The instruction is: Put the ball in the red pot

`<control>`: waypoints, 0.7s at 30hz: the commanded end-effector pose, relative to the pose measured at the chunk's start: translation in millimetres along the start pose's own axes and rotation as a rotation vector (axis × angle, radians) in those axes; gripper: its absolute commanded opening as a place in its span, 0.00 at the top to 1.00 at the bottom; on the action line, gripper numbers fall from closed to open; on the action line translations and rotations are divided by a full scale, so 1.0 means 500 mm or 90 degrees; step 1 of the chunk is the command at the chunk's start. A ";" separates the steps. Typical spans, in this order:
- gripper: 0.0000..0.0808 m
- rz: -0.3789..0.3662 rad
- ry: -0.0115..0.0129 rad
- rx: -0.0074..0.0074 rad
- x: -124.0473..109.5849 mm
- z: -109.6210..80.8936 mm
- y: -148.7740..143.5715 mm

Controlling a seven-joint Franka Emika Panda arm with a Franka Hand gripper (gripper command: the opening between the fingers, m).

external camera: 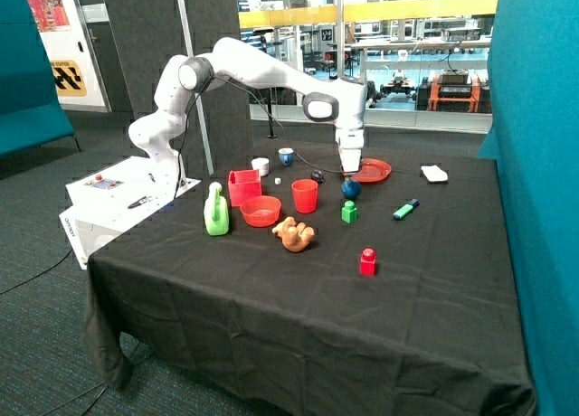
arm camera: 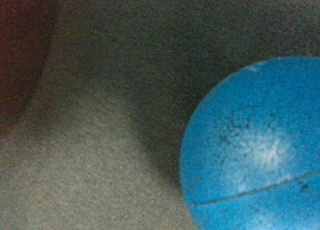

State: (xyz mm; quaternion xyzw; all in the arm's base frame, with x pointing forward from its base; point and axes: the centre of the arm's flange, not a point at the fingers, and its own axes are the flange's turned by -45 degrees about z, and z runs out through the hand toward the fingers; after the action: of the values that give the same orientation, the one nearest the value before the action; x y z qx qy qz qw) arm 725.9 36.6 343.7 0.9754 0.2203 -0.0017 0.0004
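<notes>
Gripper (external camera: 350, 170) low over the ball (external camera: 351, 188), red plate (external camera: 372, 170) just behind it. Route to the red pot (external camera: 243, 187) blocked by red cup (external camera: 305, 196); red bowl (external camera: 261, 211) just in front of the pot. Green block (external camera: 349, 212) near ball. Table edge side open.

The glossy dark blue ball (external camera: 351, 188) rests on the table directly beneath the gripper (external camera: 349, 170). The red pot (external camera: 243, 187), square and upright, stands well apart from it.
</notes>
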 end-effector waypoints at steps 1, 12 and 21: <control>0.17 -0.005 0.0022 0.0000 0.004 0.011 0.009; 0.19 0.006 0.0022 0.0000 0.006 0.029 0.027; 0.19 -0.003 0.0022 0.0000 0.013 0.039 0.012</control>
State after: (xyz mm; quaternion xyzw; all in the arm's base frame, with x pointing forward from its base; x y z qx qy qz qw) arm 733.3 29.8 330.6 0.9758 0.2188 -0.0021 0.0003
